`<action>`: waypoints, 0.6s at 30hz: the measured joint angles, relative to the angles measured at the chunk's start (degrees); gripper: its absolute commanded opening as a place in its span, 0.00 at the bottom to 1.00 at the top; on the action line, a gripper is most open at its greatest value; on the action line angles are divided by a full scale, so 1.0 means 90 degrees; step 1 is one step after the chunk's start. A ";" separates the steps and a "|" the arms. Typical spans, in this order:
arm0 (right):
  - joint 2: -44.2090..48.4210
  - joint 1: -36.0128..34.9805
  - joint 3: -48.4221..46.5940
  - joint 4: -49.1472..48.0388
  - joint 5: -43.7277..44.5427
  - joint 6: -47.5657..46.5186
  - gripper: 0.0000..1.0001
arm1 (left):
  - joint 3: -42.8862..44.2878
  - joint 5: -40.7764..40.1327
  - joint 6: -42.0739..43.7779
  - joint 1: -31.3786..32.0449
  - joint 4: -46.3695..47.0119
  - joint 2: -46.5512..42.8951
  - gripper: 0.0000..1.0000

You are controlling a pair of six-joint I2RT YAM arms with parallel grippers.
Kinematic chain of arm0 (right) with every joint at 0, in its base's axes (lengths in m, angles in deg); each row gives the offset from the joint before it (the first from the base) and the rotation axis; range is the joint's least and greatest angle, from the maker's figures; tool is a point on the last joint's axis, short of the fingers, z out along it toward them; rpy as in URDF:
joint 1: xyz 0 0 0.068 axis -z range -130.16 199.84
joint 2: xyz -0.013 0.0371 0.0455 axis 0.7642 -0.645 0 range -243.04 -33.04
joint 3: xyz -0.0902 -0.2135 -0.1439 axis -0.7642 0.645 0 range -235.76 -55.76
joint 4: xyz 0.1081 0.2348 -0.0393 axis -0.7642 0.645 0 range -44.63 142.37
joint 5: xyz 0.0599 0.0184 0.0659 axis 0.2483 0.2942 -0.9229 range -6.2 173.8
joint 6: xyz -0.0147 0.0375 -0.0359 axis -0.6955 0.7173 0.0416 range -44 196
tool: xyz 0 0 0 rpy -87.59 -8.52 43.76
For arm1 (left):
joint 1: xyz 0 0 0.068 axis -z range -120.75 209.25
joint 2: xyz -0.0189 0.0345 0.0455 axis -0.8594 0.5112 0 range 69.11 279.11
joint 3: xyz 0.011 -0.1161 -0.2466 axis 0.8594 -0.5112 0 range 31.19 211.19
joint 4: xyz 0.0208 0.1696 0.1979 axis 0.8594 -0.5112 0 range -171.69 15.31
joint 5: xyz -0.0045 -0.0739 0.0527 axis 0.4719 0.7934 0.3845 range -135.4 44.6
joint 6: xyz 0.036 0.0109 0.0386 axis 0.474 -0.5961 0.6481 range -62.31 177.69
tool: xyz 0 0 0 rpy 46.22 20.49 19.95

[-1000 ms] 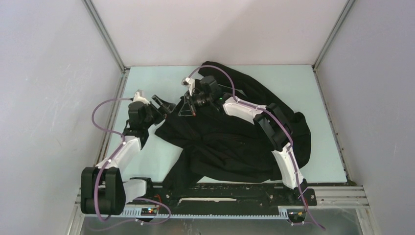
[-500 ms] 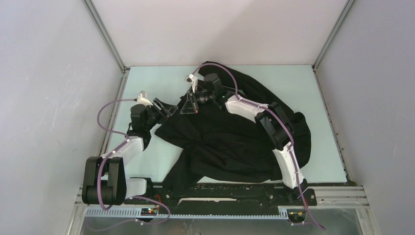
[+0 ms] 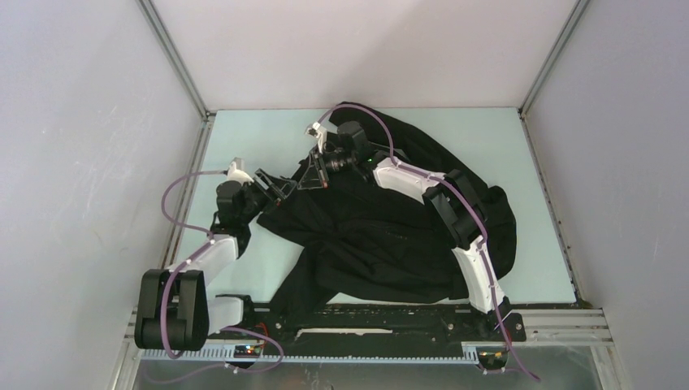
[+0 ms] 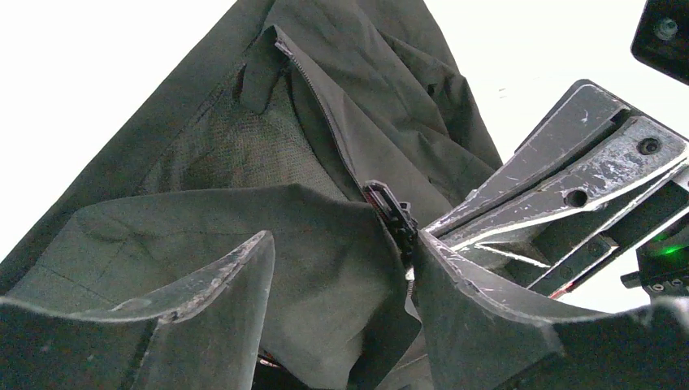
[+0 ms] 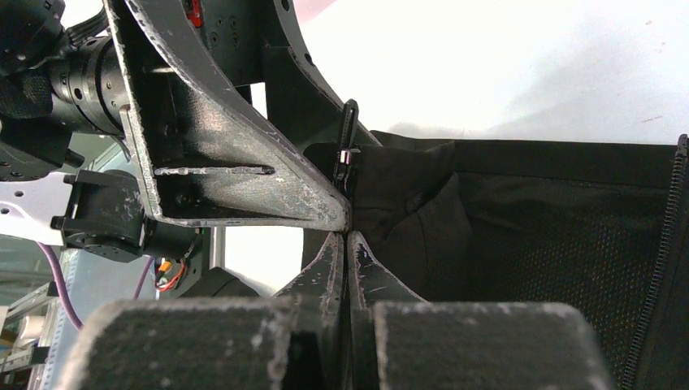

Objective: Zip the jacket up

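jacket [image 3: 390, 236] being logged heaped mid-table [image 3: 244, 138] | left gripper [image 3: 286, 189], table's far-left, being held parted around fold by slider [image 4: 394, 213] | right gripper [image 3: 309, 182] being pressed closed alongside, hold cannot be told | advised: tape being tensioned straight before slider is drawn

Room over bare table [image 3: 236, 146] far left and far right. Blocked in the middle by the big jacket [image 3: 390, 236], with left gripper [image 3: 286, 188] and right gripper [image 3: 310, 180] tip to tip at its edge.

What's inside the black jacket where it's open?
Inside the jacket you can see netted lining and a row of zipper teeth. Folded cloth hides everything deeper in.
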 measured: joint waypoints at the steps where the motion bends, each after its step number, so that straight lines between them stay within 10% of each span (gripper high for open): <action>1: 0.0000 0.0000 -0.0002 0.0000 0.0000 0.0002 0.00 | -0.0002 0.0000 -0.0005 0.0000 0.0015 -0.0017 0.75; 5: -0.0010 0.0000 -0.0039 0.0019 -0.0017 0.0027 0.00 | -0.0119 -0.0005 -0.0061 -0.0032 0.0158 -0.0044 0.79; 18: -0.0109 0.0007 -0.0095 0.0010 -0.0070 0.0153 0.00 | -0.0563 0.0289 -0.0719 -0.0364 0.1134 0.0151 0.44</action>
